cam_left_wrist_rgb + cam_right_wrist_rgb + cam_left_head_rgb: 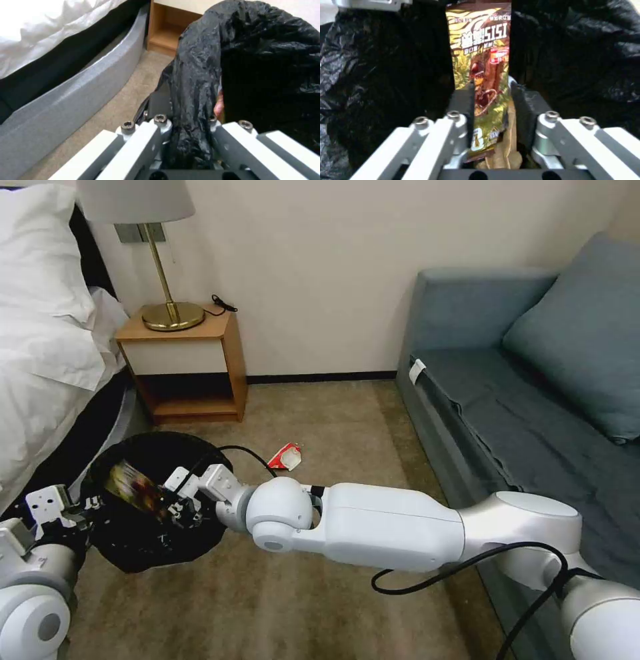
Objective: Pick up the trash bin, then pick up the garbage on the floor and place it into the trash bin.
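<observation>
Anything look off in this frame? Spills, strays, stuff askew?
One stray: a red-and-white paper packet lies on the carpet beyond the trash bin. Otherwise normal: the left pincer is clamped on the bin's black liner rim, and the right pincer releases the gold-brown snack wrapper over the bin's mouth.

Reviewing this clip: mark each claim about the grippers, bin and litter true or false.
1. The right gripper releases the gold-brown snack wrapper over the trash bin. True.
2. The left gripper is open beside the bin. False: it is shut on the bin's bag-covered rim.
3. The red-and-white packet lies on the carpet. True.
4. The packet lies on the sofa. False: it lies on the floor between nightstand and sofa.
</observation>
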